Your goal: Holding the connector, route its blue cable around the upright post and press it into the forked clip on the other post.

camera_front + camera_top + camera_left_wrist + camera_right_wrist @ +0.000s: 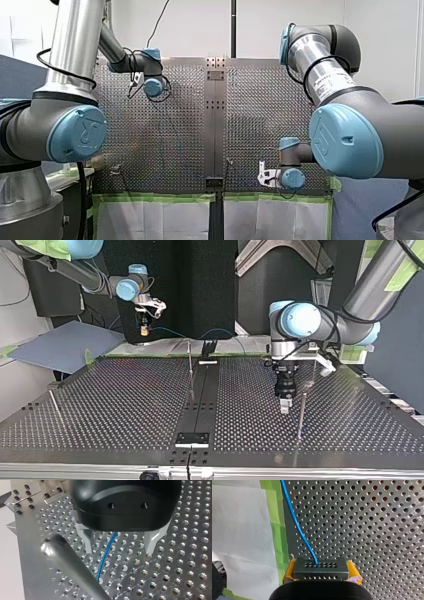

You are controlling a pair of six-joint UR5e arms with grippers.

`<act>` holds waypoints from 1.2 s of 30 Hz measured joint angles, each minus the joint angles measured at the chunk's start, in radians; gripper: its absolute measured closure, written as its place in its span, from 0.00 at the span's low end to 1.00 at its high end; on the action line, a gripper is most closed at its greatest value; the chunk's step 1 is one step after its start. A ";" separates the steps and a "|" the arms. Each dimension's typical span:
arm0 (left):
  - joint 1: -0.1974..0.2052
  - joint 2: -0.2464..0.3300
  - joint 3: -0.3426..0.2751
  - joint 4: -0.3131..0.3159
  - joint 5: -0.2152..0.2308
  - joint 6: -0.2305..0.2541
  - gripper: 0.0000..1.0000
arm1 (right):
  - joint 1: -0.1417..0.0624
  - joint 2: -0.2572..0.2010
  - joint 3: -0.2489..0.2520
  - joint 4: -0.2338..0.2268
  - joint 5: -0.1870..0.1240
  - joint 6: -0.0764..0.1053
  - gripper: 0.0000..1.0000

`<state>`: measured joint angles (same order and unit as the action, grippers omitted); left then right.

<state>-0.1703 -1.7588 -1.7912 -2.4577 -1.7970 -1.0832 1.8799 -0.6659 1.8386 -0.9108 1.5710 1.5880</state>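
Perforated table (pixel 374 530): lying beneath both sets of fingers.
My right gripper (pixel 321 567): its yellow pads (pixel 354 572) are clamping the connector (pixel 320 573) between them.
Blue cable (pixel 297 527): trailing ahead from the connector, and passing loose between the spread metal fingers (pixel 152 541) of my left gripper (pixel 118 546).
Upright post (pixel 67 565): standing just beside those fingers.
Progress: connector being held; rounding the post and pressing into the forked clip, which I cannot make out, are seemingly remaining.

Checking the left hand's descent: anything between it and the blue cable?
Nothing visible. In the left wrist view the blue cable runs below and between the open fingers of my left hand. The post stands beside the hand, outside the fingers, not over that stretch of cable.
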 joint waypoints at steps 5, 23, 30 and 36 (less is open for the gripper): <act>-0.001 -0.003 -0.007 -0.016 0.003 -0.003 0.01 | 0.000 0.000 0.000 -0.002 0.000 0.000 1.00; -0.022 -0.122 -0.021 -0.042 -0.030 0.025 0.01 | -0.001 0.000 0.000 -0.007 -0.012 0.007 1.00; -0.022 -0.177 -0.036 -0.030 -0.042 0.028 0.01 | -0.001 0.000 0.000 -0.008 -0.014 0.007 1.00; -0.025 -0.227 -0.037 -0.022 -0.049 0.043 0.01 | 0.001 0.000 0.000 -0.008 -0.014 0.006 1.00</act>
<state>-0.1955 -1.9853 -1.8286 -2.4802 -1.8460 -1.0406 1.8812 -0.6657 1.8386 -0.9185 1.5572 1.5943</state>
